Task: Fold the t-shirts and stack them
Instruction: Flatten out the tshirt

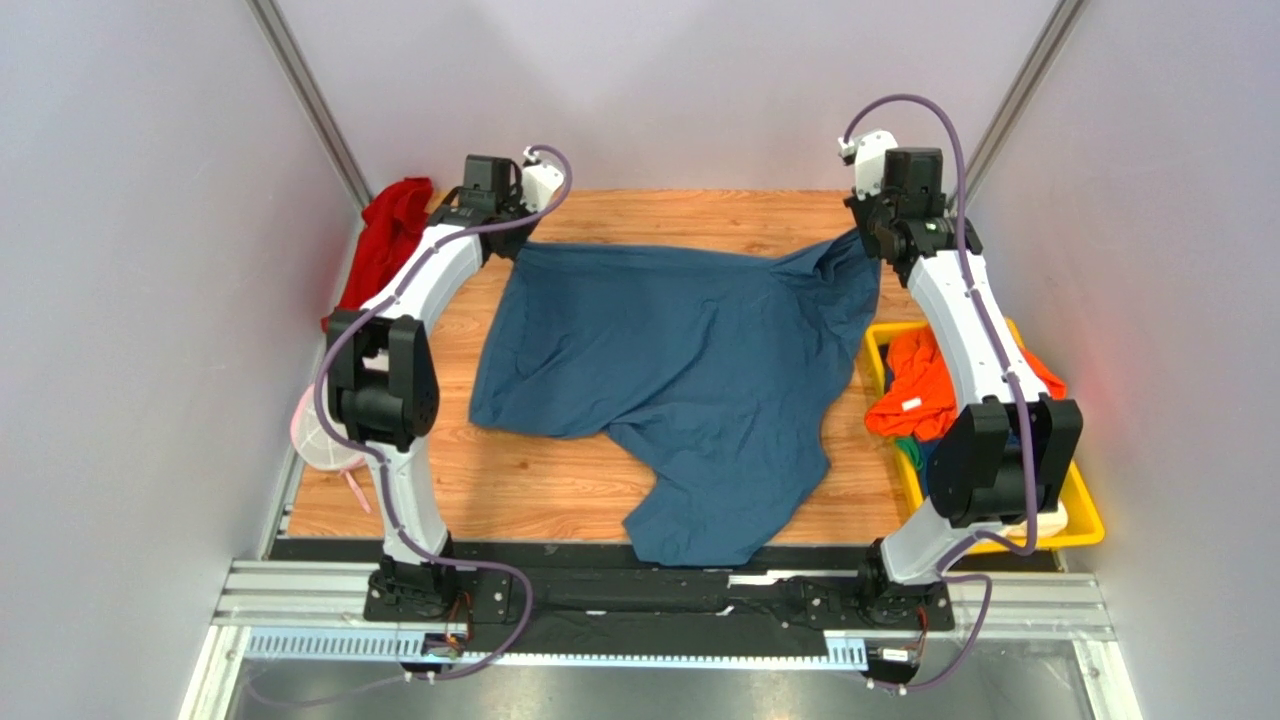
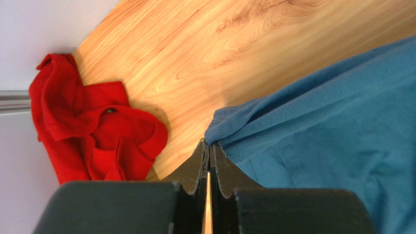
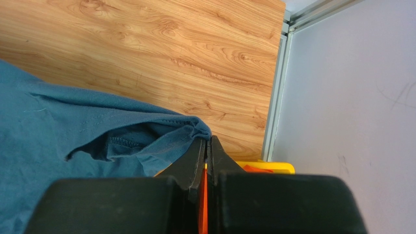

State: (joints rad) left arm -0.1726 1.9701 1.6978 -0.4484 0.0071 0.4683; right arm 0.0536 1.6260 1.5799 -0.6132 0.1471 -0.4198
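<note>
Wooden table [image 1: 706, 213], overhead: blue t-shirt [image 1: 676, 375] lies spread, both far corners gripped, probably to pull it flat for folding. Left wrist: left gripper [image 2: 209, 146] jaws pinched shut on one corner, red garment [image 2: 93, 131] nearby. Right wrist: right gripper [image 3: 207, 142] clamps the other corner.

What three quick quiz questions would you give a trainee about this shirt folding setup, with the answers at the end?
1. True or false: the left gripper and the right gripper hang open above the blue shirt.
2. What lies in the yellow bin? A an orange shirt, B a plate, C shoes.
3. Fill in: the red cloth sits at the table's far ___ corner.
Key: 1 false, both are shut on its far corners; 2 A; 3 left.
</note>
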